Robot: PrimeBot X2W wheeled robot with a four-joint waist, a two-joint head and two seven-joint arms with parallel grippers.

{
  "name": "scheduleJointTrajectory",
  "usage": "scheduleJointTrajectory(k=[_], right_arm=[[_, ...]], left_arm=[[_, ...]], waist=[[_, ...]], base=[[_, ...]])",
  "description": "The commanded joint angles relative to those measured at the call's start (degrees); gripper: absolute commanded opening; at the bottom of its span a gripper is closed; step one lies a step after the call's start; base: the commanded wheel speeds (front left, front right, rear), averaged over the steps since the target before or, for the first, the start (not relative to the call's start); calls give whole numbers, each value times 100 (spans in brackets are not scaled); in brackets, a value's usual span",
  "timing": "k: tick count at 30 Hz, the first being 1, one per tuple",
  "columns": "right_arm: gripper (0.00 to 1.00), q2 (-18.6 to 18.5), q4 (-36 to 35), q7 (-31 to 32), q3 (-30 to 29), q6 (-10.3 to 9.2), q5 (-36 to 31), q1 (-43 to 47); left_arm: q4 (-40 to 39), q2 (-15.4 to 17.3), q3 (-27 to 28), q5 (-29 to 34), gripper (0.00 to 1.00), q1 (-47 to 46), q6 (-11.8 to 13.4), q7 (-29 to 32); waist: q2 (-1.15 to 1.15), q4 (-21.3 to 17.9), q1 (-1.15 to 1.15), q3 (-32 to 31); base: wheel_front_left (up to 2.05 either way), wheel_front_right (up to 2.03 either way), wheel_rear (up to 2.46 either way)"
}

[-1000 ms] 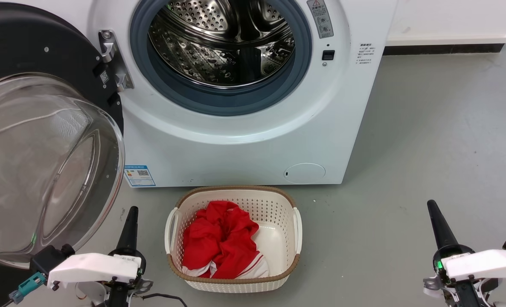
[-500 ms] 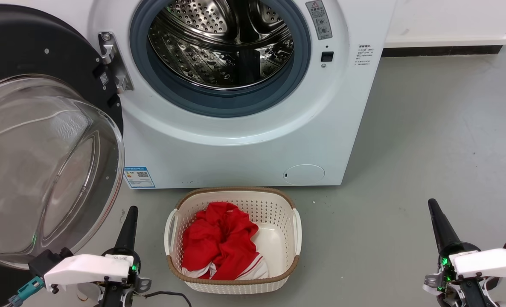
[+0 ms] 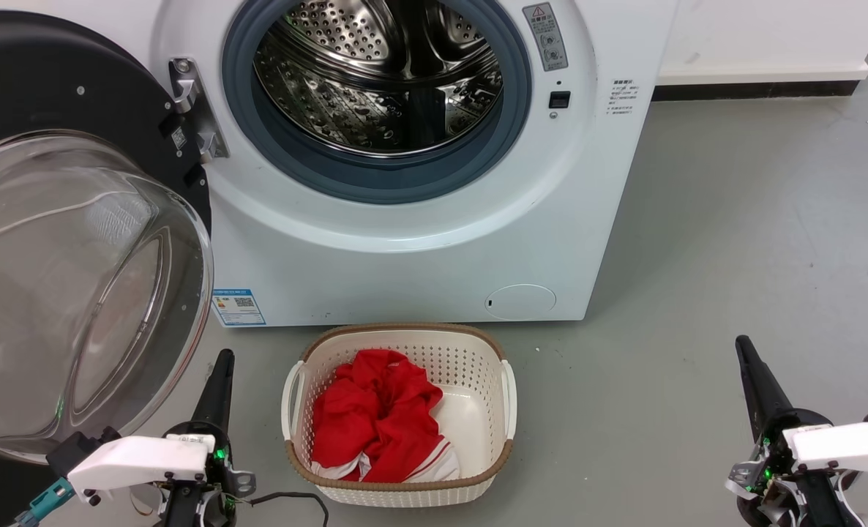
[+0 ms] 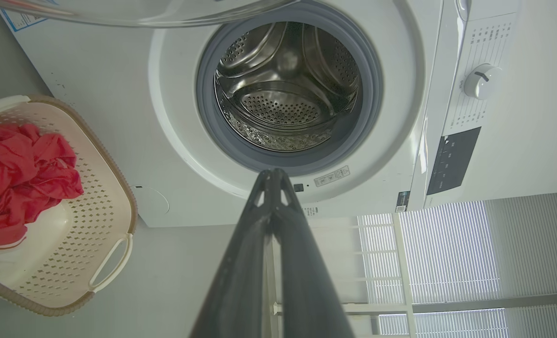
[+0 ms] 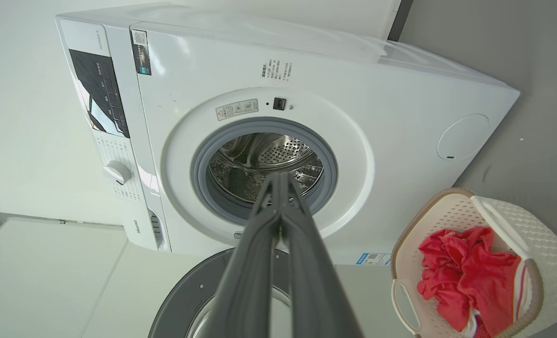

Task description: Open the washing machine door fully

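Washing machine door (image 3: 53,80) open at L, inner face twd robot.

The washing machine door (image 3: 75,234) is cut off by the head view's left edge.

The left gripper (image 4: 273,172) rises from the bottom edge with its 2 dark fingers pressed together, tips pointing at the lower rim of the washing machine (image 4: 119,94) opening. The steel drum (image 4: 283,103) lies open inside the grey gasket (image 4: 368,94). A curved clear edge of the washing machine door (image 4: 142,11) crosses the top. A white dial (image 4: 481,80) and a black panel (image 4: 452,162) sit at the right. At the left, a cream basket (image 4: 86,211) holds red cloth (image 4: 20,173) on the grey floor (image 4: 175,281).
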Motion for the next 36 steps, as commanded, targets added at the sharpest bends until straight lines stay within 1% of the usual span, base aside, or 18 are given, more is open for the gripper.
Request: scheduleJointTrajectory(k=[1,23,36], right_arm=[[0,-18,4,37,-17,1,126,-92],[0,7,133,226,-97,0,1019,-173],[0,25,130,225,-120,0,975,-173]], left_arm=[[-7,-4,26,-124,0,-61,-39,39],[25,-48,154,-1005,0,-67,-104,266],[22,-48,150,-984,0,-64,-103,259]], waist=[[0,-1,0,-4],[0,-20,0,-51],[0,-20,0,-51]], base=[[0,0,0],[0,0,0],[0,0,0]])
